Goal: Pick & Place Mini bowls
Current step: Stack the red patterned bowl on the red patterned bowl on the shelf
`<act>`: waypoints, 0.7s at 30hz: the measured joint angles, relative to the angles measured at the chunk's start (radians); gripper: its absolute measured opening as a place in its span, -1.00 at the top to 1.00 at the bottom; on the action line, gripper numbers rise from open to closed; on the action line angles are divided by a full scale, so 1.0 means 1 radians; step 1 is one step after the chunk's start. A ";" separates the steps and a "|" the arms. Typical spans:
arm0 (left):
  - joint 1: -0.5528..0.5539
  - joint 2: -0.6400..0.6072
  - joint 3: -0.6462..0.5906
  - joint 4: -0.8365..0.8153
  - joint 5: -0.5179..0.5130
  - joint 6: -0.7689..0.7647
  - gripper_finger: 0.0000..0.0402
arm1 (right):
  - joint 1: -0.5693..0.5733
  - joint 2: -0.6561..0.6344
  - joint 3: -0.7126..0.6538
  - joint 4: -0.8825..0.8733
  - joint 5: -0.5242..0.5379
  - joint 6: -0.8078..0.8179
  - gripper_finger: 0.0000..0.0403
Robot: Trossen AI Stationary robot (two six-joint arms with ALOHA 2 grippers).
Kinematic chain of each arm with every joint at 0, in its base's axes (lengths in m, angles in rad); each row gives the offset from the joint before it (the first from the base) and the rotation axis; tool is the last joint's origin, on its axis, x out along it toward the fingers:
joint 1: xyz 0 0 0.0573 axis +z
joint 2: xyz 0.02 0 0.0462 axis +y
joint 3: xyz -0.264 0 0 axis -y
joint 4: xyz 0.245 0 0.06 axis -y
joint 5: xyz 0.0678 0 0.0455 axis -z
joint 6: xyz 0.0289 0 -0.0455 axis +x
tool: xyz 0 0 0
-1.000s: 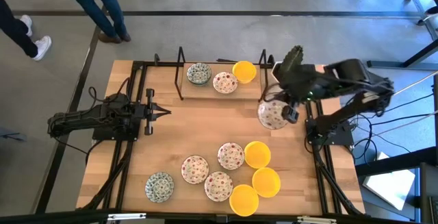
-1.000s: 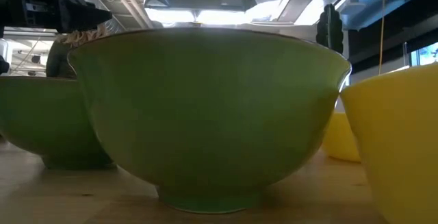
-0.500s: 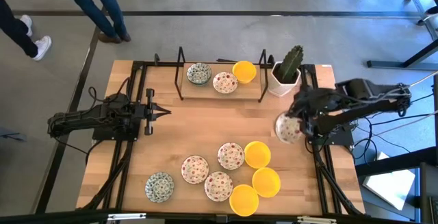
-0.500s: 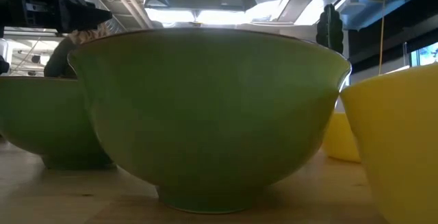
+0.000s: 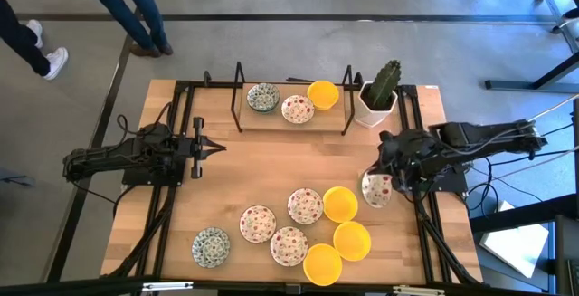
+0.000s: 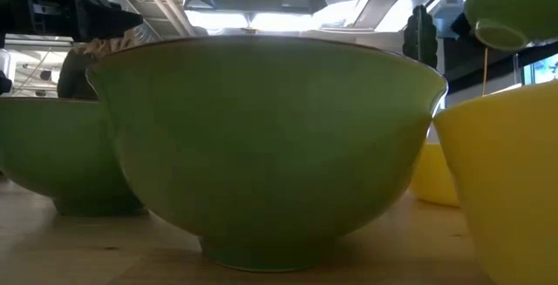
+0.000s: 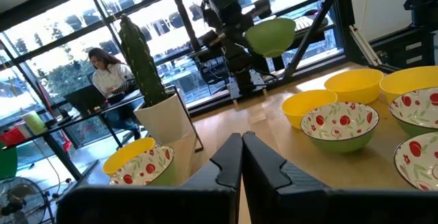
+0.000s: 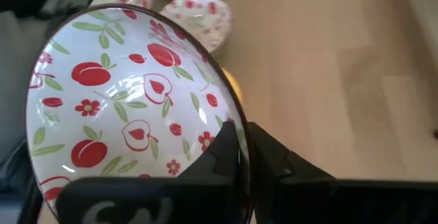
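— Red-speckled bowl (image 5: 376,189): where is it?
— Clamped by its rim in the right end effector (image 5: 391,182), tilted and lifted off the worktop (image 5: 262,165), just beside a yellow bowl (image 5: 340,203) (cactus pot (image 5: 374,106) behind); left end effector (image 5: 213,148) pressed together, waiting at the left side.

The wooden bench (image 5: 262,165) carries a cluster of mini bowls (image 5: 289,228) along its near edge, yellow and speckled ones together. At the far edge stand three more bowls (image 5: 291,101) inside a black frame (image 5: 241,97), beside a potted cactus (image 5: 380,97).
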 joint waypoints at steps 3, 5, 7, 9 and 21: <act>0.000 0.000 0.000 0.000 0.000 0.000 0.96 | -0.021 -0.069 -0.038 0.006 0.020 0.042 0.92; 0.000 0.000 0.000 0.000 0.000 0.003 0.95 | -0.030 -0.104 -0.067 0.002 0.022 0.067 0.92; 0.000 0.000 0.000 0.000 0.000 0.012 0.95 | -0.034 -0.131 -0.097 0.005 0.022 0.089 0.92; 0.000 0.000 0.000 0.000 0.000 0.016 0.95 | -0.035 -0.152 -0.134 0.015 0.033 0.113 0.92; 0.000 0.000 0.000 0.000 0.000 0.017 0.98 | -0.035 -0.161 -0.172 0.055 0.075 0.254 0.92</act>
